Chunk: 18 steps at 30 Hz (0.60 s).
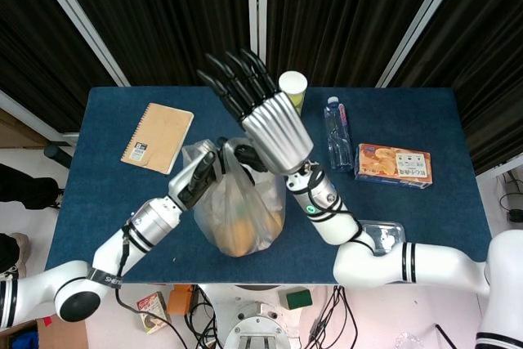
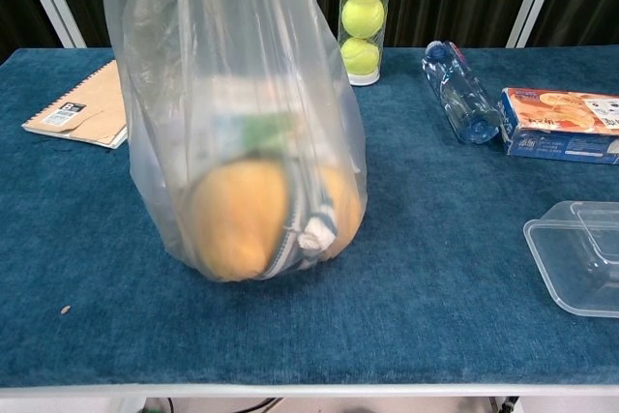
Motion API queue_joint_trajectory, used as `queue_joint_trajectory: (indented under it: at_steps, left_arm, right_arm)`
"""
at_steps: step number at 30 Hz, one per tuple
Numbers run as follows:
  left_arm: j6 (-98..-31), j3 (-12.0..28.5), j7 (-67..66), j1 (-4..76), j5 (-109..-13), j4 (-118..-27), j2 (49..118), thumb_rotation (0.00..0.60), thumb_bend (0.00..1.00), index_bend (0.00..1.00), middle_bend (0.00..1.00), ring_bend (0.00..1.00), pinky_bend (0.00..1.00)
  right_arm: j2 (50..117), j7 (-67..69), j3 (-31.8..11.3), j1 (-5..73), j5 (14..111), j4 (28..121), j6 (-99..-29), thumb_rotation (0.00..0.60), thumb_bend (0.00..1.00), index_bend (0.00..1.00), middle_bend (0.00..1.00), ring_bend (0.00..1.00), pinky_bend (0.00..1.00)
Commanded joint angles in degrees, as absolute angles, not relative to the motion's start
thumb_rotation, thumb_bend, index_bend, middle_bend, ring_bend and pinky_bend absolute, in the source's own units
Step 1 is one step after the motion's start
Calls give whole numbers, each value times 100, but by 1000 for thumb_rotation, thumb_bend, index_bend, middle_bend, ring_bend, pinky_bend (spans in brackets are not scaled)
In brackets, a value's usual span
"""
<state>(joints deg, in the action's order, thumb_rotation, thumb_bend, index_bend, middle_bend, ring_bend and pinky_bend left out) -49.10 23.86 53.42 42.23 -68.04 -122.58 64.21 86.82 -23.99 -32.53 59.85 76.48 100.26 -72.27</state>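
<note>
clear plastic bag (image 2: 242,123) with orange fruit (image 2: 237,220) hangs above the desk (image 2: 455,307), left hand (image 1: 198,176) holding its top edge with fingers hooked through, mostly open, right hand (image 1: 261,116) raised above it, fingers spread apart, holding nothing.

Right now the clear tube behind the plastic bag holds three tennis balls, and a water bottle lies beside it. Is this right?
Not quite. The clear tube holds two tennis balls, not three, as the chest view shows. The rest stands: it is behind the plastic bag, and the water bottle lies beside it.

Head looks down; chest, perhaps table-level, shares bag (image 2: 242,142)
</note>
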Motion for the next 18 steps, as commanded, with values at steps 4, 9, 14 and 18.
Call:
queue_joint_trajectory:
  at_steps: [4,9,14,18]
  left_arm:
    - [-4651,2417,5437,4350,-6702,-12192,6517,24,0,325,355,305,421]
    - [-4543,2375,5591,4278,-6942,-12221,6473,27,0,325,357,305,426]
    - [-4478,2414,6033,4156,-7174,-12224,6358,28,0,326,420,343,480]
    - [-4571,2443,6328,4040,-7390,-12186,6290,29,0,375,562,497,611]
  right_arm:
    - [8726,-2459,-3367,6146,7492,9832,-7247,600,125,0,0,0,0]
    - [8702,-2509,-3467,6213,7263,9718,-7270,600,124,0,0,0,0]
    - [8622,-2498,-3434,6176,7177,9703,-7317,600,125,0,0,0,0]
    - [8542,-2446,-3350,6094,7152,9692,-7368,600,127,0,0,0,0]
